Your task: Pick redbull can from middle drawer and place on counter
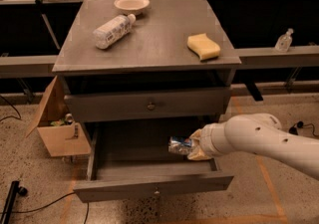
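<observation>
The gripper (193, 149) clamps the redbull can (179, 145) sideways over the open middle drawer (149, 186), apparently off its floor; the counter (159, 44) sits above.

light: dim, warm | counter (159, 39): evenly lit | middle drawer (139, 156): shadowed around jaws | redbull can (180, 145): glints

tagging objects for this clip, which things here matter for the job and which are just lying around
Job: redbull can, held in the gripper above the open middle drawer; counter.
Lying about: plastic bottle, bowl and sponge on the counter; cardboard box on the floor.
</observation>
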{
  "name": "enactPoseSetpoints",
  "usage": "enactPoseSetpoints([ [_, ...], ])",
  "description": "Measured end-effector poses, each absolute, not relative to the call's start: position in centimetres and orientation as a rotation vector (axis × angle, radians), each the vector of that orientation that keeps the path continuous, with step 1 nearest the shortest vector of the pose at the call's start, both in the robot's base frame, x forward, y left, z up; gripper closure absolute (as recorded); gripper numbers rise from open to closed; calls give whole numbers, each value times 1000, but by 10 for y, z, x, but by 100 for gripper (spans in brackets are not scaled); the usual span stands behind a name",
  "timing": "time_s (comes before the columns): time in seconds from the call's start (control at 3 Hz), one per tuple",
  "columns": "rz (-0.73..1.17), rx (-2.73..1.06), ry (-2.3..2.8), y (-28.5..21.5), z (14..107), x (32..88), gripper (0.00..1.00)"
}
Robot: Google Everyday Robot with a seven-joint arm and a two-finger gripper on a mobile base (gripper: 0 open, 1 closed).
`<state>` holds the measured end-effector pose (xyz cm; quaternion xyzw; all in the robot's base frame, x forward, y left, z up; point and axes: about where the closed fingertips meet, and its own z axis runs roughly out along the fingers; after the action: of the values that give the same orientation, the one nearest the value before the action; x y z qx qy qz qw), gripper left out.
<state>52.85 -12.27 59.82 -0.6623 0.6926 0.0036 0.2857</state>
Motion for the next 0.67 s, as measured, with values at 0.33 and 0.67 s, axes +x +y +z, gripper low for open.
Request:
enactPoseSetpoints([
  [0.33,157,-1651,1817,-111,669,521,100],
  [0.67,191,-1671,1680,-121,743,531,100],
])
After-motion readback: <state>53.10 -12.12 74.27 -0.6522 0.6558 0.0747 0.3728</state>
